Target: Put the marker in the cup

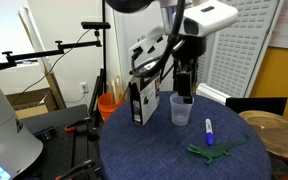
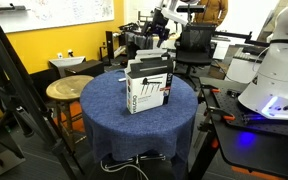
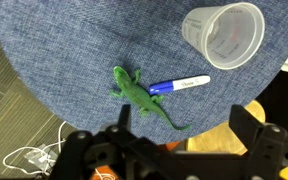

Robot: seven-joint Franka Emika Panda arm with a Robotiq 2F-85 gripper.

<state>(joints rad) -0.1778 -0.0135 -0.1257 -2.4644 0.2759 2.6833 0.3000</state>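
Currently, in an exterior view, an orange bucket (image 1: 109, 103) stands off the tabletop (image 1: 154, 145) just to its left. On the blue cloth, a black-and-white carton (image 1: 139, 100) stands upright. Next comes the cup (image 1: 181, 108), upright and empty in the wrist view. The tool (image 1: 187, 92) appears above its rim. In the wrist view its fingers (image 3: 84, 150) are spread wide with nothing between them. Right of the cup, the marker (image 1: 209, 128) lies flat on the cloth, apart from the cup. The green toy lizard (image 1: 216, 150) lies just beside it.
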